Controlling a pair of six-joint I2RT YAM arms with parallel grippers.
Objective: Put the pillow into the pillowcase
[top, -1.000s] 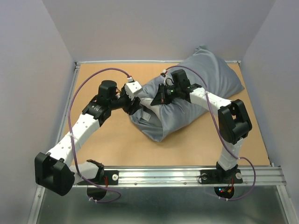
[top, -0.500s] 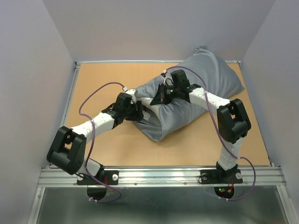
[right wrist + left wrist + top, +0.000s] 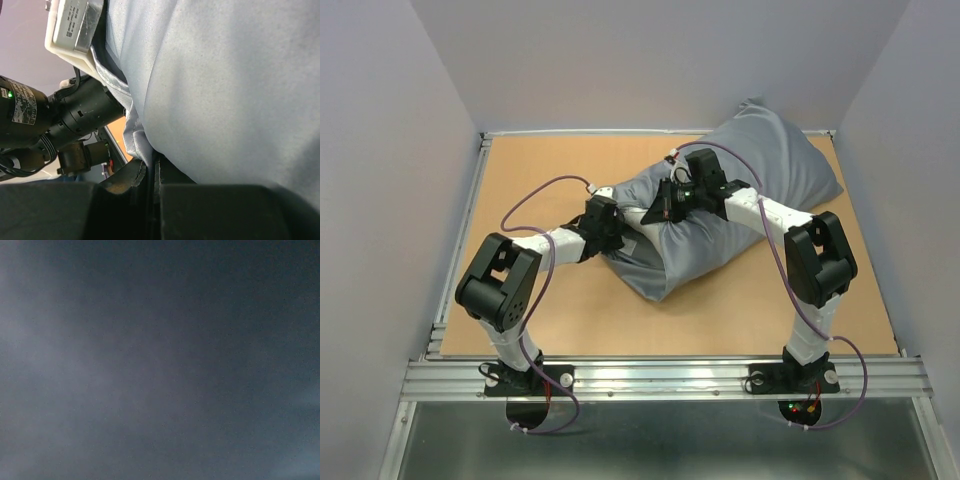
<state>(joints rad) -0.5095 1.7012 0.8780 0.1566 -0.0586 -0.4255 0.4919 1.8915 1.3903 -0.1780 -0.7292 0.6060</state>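
Observation:
The blue-grey pillowcase [image 3: 720, 205] lies bulging and slanted from the back right corner toward the table's middle, its open end facing left. The pillow is hidden inside it. My left gripper [image 3: 613, 232] is pushed into that open end, fingers buried under cloth. The left wrist view is filled by dark pillowcase [image 3: 160, 360] fabric, with no fingers showing. My right gripper [image 3: 663, 206] sits on top of the case near the mouth. In the right wrist view, my right gripper [image 3: 154, 167] is shut on the pillowcase [image 3: 225, 90] hem, a fold pinched between the pads.
The tan table [image 3: 540, 180] has a metal rail [image 3: 670, 375] along its near edge and grey walls on three sides. My left arm's elbow [image 3: 500, 282] stands folded near the front left. The left wrist's black motor [image 3: 80, 112] is close beside my right gripper.
The left arm has folded, its elbow swinging in from the front left. Its gripper has dropped and pushed into the case's mouth. The right gripper has held still on the hem.

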